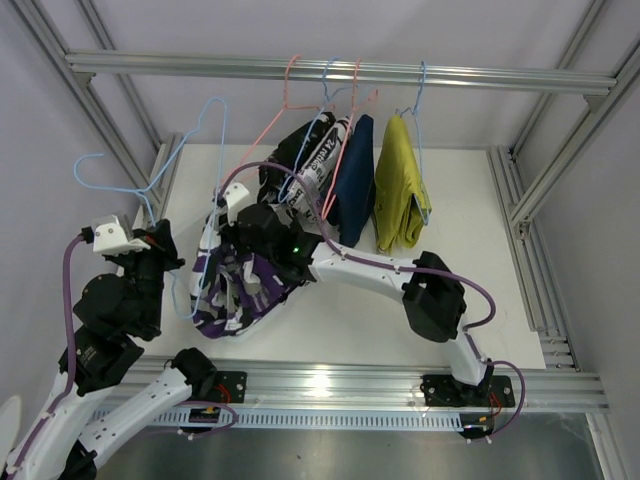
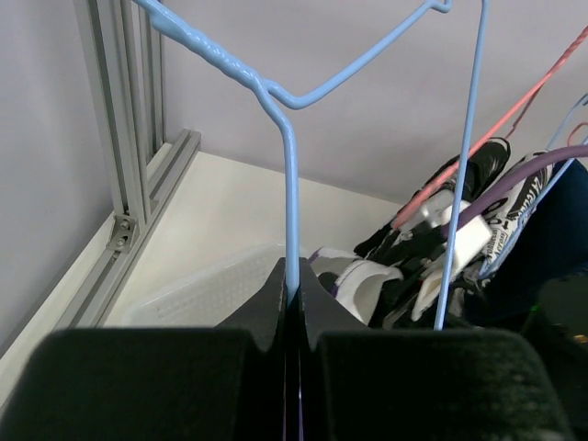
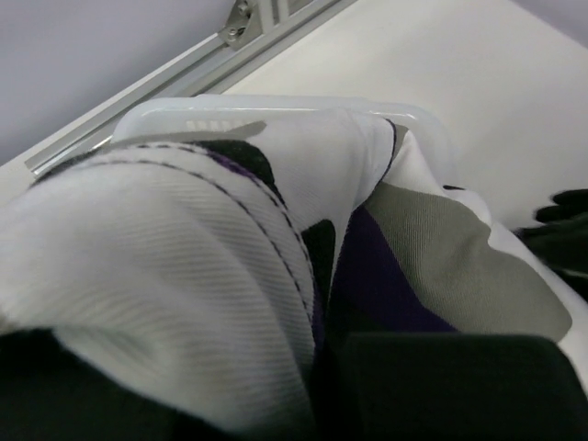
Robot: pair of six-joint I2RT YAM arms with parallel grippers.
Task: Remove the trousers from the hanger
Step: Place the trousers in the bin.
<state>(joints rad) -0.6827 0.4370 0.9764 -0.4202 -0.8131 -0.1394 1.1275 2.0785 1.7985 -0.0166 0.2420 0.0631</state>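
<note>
My left gripper [image 2: 292, 276] is shut on the wire of a light blue hanger [image 2: 289, 175], held up at the left of the table [image 1: 150, 205]. The purple-white-black patterned trousers [image 1: 232, 290] lie bunched over a clear plastic tray [image 3: 276, 106]. My right gripper [image 1: 250, 232] is shut on their cloth [image 3: 230, 239], which fills the right wrist view. One hanger wire [image 2: 450, 266] runs down beside the cloth; whether the trousers still hang on it is hidden. Black speckled [image 1: 288, 160], white printed [image 1: 322, 160], navy [image 1: 356, 180] and yellow trousers [image 1: 400, 190] hang on hangers.
A metal rail [image 1: 330, 70] crosses the back and carries pink and blue hangers. Aluminium frame posts stand at the left [image 2: 119, 138] and right [image 1: 560, 170]. The right arm's elbow [image 1: 435, 295] hangs over the table's front right.
</note>
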